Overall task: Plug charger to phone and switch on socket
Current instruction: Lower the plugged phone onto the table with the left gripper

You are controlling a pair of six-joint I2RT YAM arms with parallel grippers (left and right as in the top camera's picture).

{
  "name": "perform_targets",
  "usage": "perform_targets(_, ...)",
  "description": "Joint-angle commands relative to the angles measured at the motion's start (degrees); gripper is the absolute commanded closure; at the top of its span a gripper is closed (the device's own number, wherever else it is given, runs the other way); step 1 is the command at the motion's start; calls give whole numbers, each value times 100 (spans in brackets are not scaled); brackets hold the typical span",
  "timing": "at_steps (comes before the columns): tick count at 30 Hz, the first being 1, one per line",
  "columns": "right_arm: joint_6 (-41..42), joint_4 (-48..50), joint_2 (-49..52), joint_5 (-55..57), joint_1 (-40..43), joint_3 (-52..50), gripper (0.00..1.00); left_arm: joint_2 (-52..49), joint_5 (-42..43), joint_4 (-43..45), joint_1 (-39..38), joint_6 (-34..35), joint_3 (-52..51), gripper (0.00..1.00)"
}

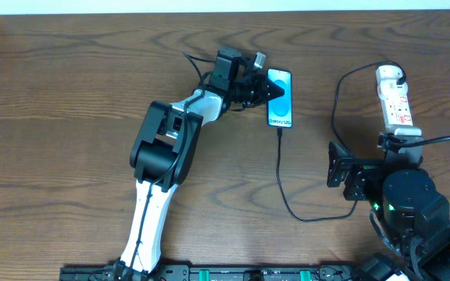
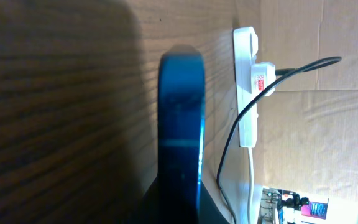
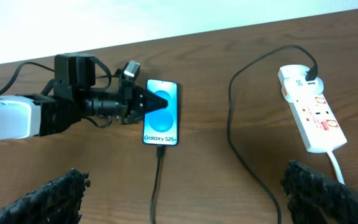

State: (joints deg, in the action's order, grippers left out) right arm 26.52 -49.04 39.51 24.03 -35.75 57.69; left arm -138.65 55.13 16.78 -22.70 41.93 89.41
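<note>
Only your left wrist view shows the phone (image 2: 180,124) edge-on between the left jaws, clamped on it. Overhead it is held just above the worktop (image 1: 69,94), long axis front-to-back, charger (image 1: 281,176) end toward the arm bases. The right jaws gape wide.

Blue-lit rectangular smartphone (image 2: 180,137) only a blurred edge at the left wrist, its screen partly hidden overhead by the black left gripper (image 1: 278,89) (jaw gap unreadable), narrow white power strip (image 1: 394,97) with red print too small to read, right gripper (image 3: 188,196) with ridged fingers (image 3: 319,190) cropped at the bottom edge
</note>
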Motion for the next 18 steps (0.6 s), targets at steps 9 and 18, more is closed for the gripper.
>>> perform_targets(9, -46, -70, 0, 92, 46, 37, 1, -184, 116, -472, -94, -55, 157, 92)
perform_targets(18, -46, -66, 0, 90, 46, 37, 1, -184, 63, -822, 39, -79, 142, 78)
